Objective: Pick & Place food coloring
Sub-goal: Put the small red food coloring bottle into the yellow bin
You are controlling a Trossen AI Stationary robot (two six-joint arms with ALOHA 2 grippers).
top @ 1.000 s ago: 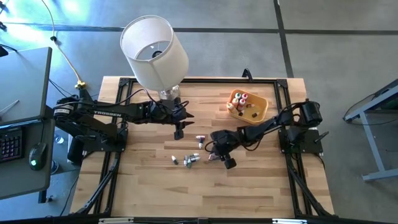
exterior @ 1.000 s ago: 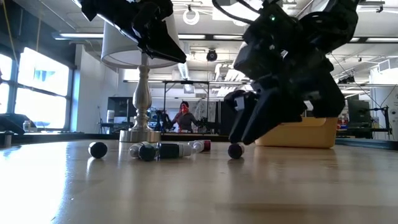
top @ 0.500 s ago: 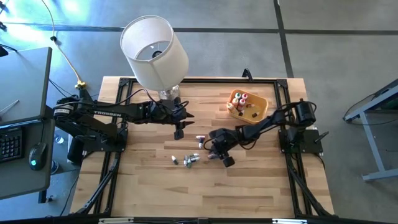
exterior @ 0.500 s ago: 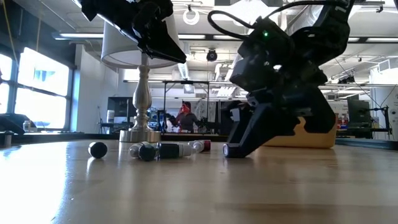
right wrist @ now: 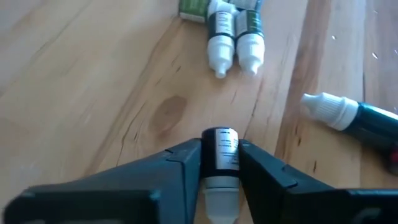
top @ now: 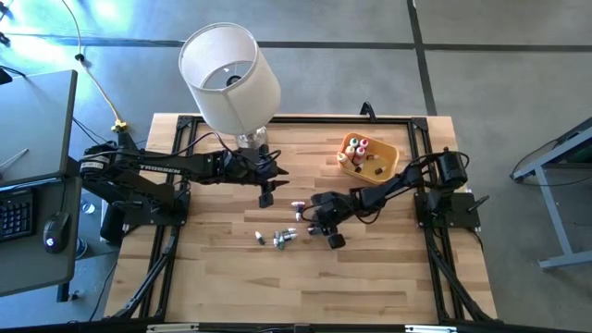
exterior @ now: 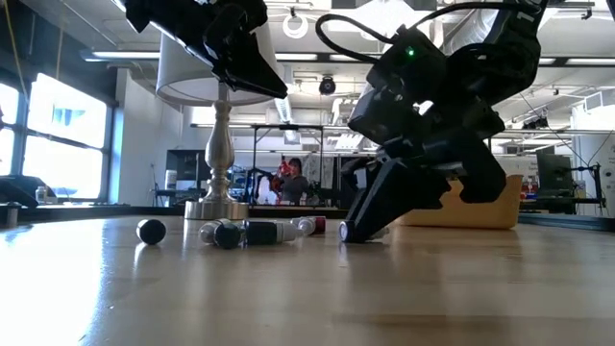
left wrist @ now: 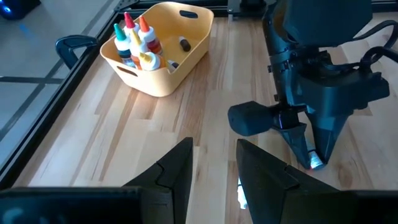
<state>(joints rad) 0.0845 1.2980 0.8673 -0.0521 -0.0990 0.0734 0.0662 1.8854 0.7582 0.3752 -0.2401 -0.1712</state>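
Loose food coloring bottles lie on their sides on the wooden table: a few together, one (top: pixel 259 238) to their left and two (top: pixel 298 205) farther back. My right gripper (top: pixel 324 233) is down at the table, shut on a dark-bodied, white-capped bottle (right wrist: pixel 221 146). The grouped bottles (right wrist: pixel 233 31) lie just beyond it, and another (right wrist: pixel 348 112) lies to one side. More bottles stand in the orange bin (top: pixel 384 171). My left gripper (top: pixel 266 194) hangs above the table near the lamp, slightly open with nothing between its fingers (left wrist: pixel 180 171). My right gripper pinches the small bottle's body (right wrist: pixel 211 149) between its two fingers, one on each side. The fingers slant down from the table's right and lie along the bottle, whose white cap (right wrist: pixel 221 190) points back toward the wrist. In the low view the fingertips (exterior: pixel 351 231) are at the tabletop and the bottle's round end shows at them.
A table lamp with a white shade (top: pixel 229 79) stands at the back left, its metal base (exterior: pixel 216 207) on the table. The orange bin (left wrist: pixel 161 81) sits at the back right. A black frame rail (top: pixel 296 120) runs along the table's edges. Bare wood lies toward the near edge.
My right gripper has sunk to the tabletop and gone a little toward the table's left. The bottle whose round end showed beside its fingers a second ago now sits between them. My left arm has kept still.
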